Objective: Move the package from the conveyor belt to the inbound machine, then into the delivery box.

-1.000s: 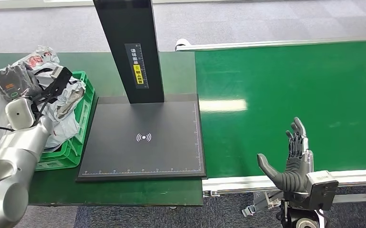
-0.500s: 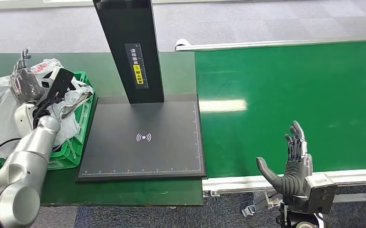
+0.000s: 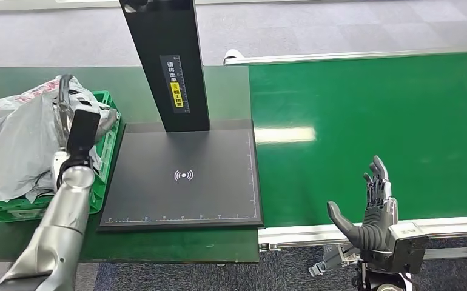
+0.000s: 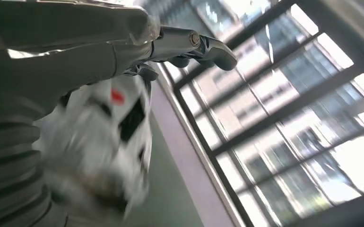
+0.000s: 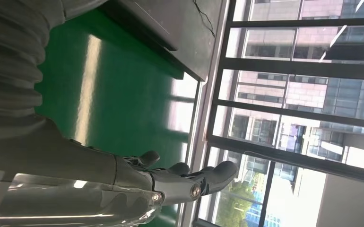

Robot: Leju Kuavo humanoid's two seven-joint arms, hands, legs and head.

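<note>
The task is judged all but finished: the package [image 3: 19, 142], a crumpled grey plastic bag, is seen lying in the green delivery box [image 3: 107, 142], while nothing is seen on the conveyor belt [image 3: 370, 127] or the black inbound machine [image 3: 182, 176]. The left hand [image 4: 189, 45] is raised just beside and above the package, apparently holding nothing, its fingers extended. The right hand [image 3: 370, 203] is held open at the belt's near edge, well apart from the package.

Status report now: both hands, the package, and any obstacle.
Left hand over the green crate, holds nothing. Right hand open at the conveyor belt edge. Grey package lies in the crate. Nothing in the way.
</note>
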